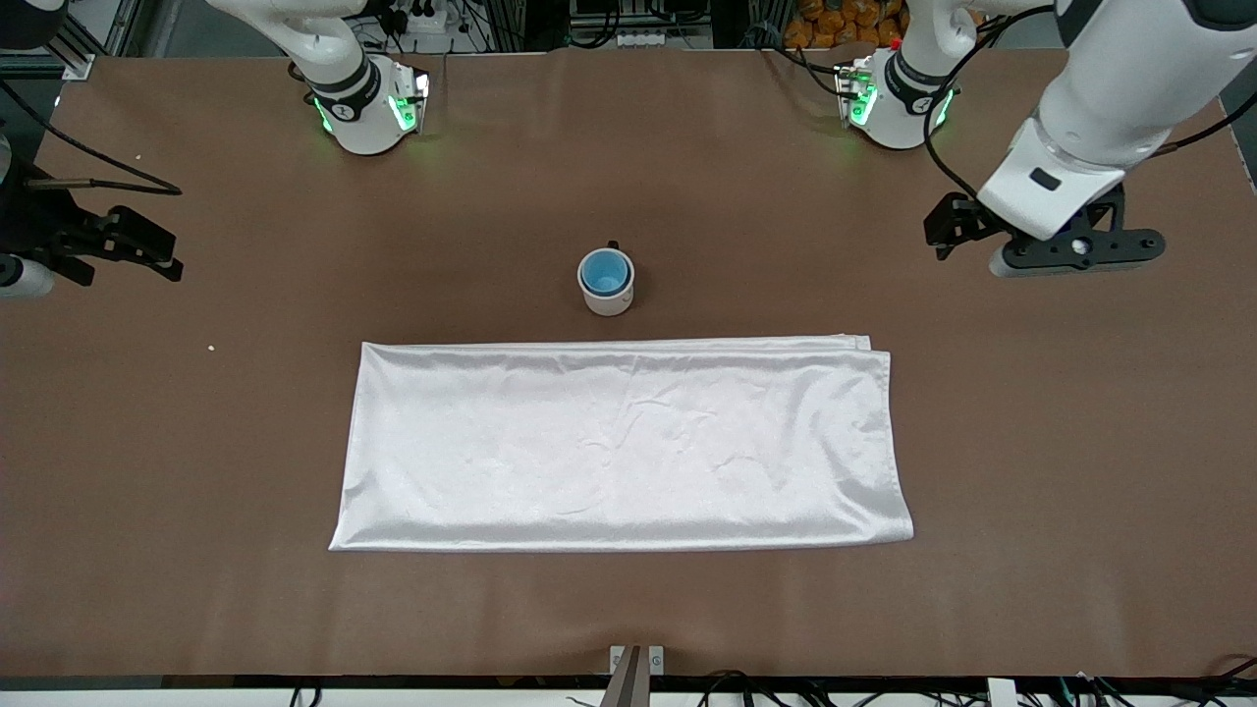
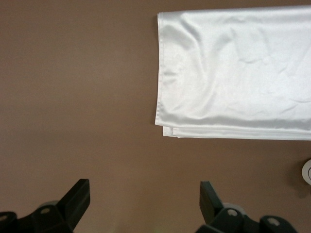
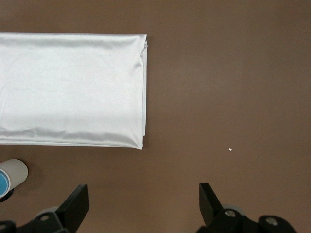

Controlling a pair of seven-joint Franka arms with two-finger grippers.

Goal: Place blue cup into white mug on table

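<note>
The small light-blue plastic cup [image 1: 603,273] sits inside the white cylindrical mug [image 1: 609,295] on the brown worktop [image 1: 245,442], just beside the folded white cloth [image 1: 619,442]. The left gripper [image 2: 145,204] and the right gripper [image 3: 144,204] hover over bare worktop at their own ends, fingers spread, holding nothing.

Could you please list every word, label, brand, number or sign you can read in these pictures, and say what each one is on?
None can be read.
The mug, the blue cup in it and the white cloth carry no print.
A small mark on the left arm's white casing is too small to read.
Two small tags at the table edge nearest the front camera are too small to read.
</note>
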